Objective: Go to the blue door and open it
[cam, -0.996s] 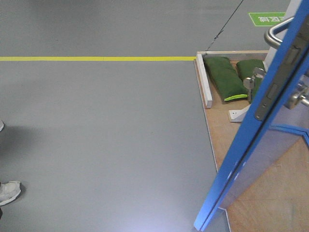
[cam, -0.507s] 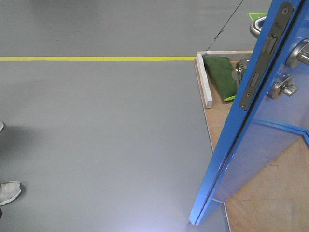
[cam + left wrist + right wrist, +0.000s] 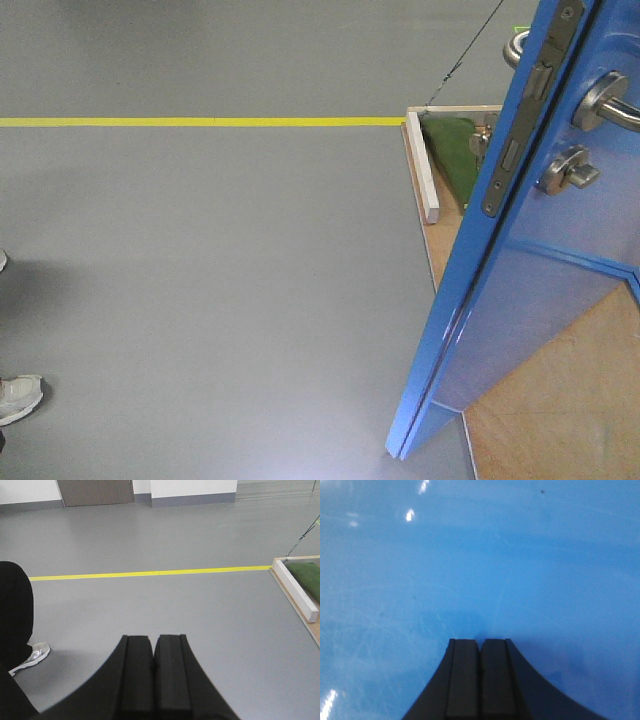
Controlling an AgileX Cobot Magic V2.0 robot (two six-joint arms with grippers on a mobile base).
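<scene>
Just ahead of our R gripper [image 3: 480, 641], fingers clenched together w/ nothing between, the blue door [image 3: 485, 555] fills the view, its face at or near the tips. Our L gripper [image 3: 153, 638] is likewise clenched, empty. Beyond its fingers we see a yellow line [image 3: 150, 573], w/ a shoe [image 3: 32, 655] to their left and a white beam [image 3: 296, 590] & green sandbag [image 3: 306, 575] to their right.

grey floor [image 3: 220, 300], crossed by a yellow tape line [image 3: 200, 122]. at right a plywood platform [image 3: 560, 430] lies on it, carrying a white wooden bar [image 3: 422, 165] along its left edge and a green bag [image 3: 452, 150] just beside that. a white shoe [image 3: 18, 397] stands at far left.
</scene>
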